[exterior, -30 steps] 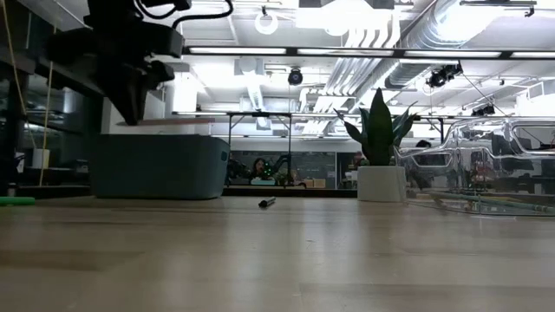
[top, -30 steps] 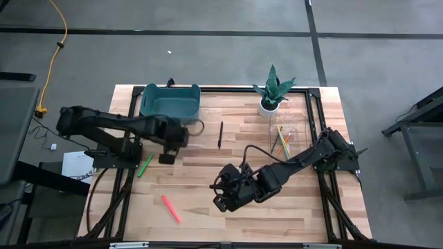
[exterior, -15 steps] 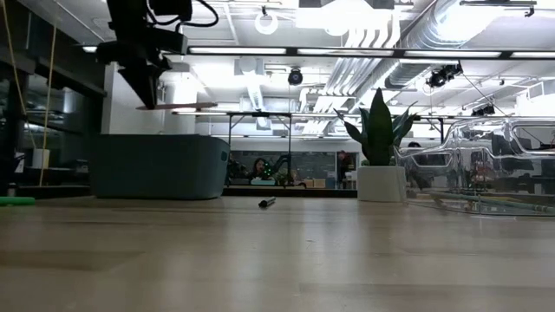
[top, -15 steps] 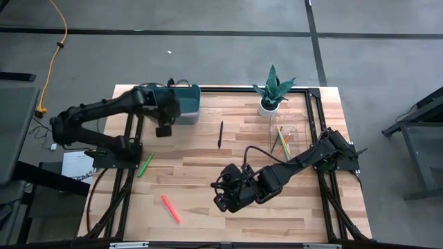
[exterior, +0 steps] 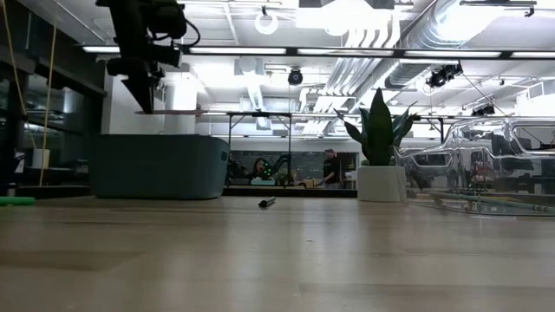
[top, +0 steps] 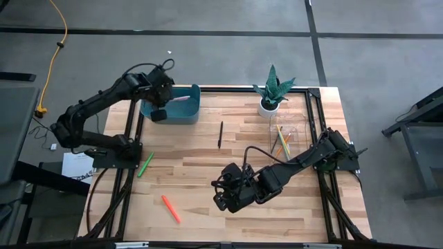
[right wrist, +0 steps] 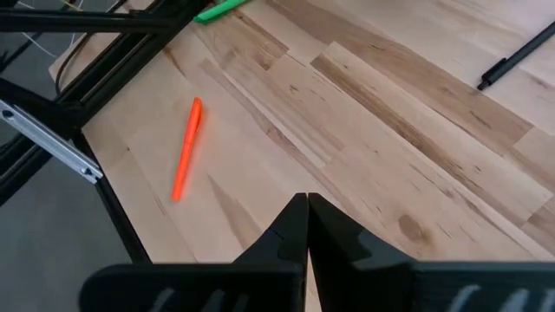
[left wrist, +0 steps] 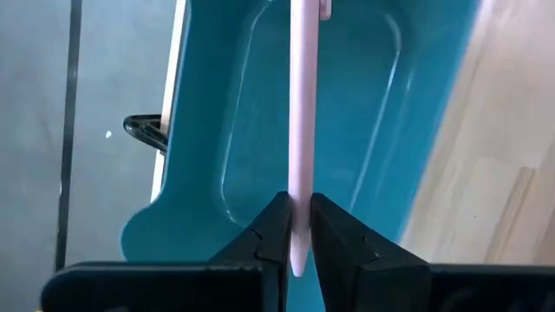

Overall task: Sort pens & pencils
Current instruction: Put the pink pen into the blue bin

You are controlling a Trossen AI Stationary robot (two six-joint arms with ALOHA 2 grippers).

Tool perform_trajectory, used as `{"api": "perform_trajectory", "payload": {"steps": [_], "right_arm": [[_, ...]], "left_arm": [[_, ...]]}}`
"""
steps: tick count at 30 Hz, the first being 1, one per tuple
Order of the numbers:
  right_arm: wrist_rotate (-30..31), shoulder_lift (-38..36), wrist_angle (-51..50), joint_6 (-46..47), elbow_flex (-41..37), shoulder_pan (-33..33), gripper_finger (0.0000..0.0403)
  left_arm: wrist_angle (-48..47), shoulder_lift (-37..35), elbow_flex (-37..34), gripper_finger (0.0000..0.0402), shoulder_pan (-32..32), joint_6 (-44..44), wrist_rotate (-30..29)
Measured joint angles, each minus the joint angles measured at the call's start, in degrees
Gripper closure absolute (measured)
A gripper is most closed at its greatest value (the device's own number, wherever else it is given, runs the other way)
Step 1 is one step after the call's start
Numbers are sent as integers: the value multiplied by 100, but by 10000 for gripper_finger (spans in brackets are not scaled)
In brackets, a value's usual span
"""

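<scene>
My left gripper (top: 160,113) is shut on the pale pink pen (top: 181,99) and hovers over the teal bin (top: 187,114) at the far left. In the low view the pink pen (exterior: 173,111) lies level above the bin (exterior: 156,166). The red-orange pen (top: 170,208), the green pen (top: 145,164) and the black pen (top: 221,134) lie flat on the table. Slim pencils (top: 281,139) lean in a clear container. My right gripper (top: 220,198) is shut and touches nothing, high over the table's near middle. My left gripper pinches the pink pen near one end (left wrist: 299,217) between its two fingers (left wrist: 276,227), which lie across the pen. The rest of the pen (left wrist: 305,78) sticks out past the fingertips over the bin's inside. The pen is lifted clear and level.
A potted plant (top: 272,92) stands at the far edge beside the clear container (top: 292,131). A black frame (top: 315,117) runs along the table's sides. In the right wrist view the red-orange pen (right wrist: 186,147) lies near the table's left edge. Bare wood lies between the pens.
My left gripper has carried the pink pen from the table's left-middle toward the far edge and upward, and now stands over the teal bin. It has stayed shut on the pen, which has kept level. My right arm has kept still.
</scene>
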Motion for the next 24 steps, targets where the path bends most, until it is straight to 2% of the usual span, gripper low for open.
{"api": "perform_trajectory", "payload": {"steps": [9,12,24], "right_arm": [[4,0,2,137,-2,8,403],[4,0,1,195,-2,27,403],[4,0,-39,240,-4,63,403]], "left_arm": [[416,436,1,371,74,113,-24],[528,565,1,371,79,99,153],[464,748,1,368,160,210,4]]}}
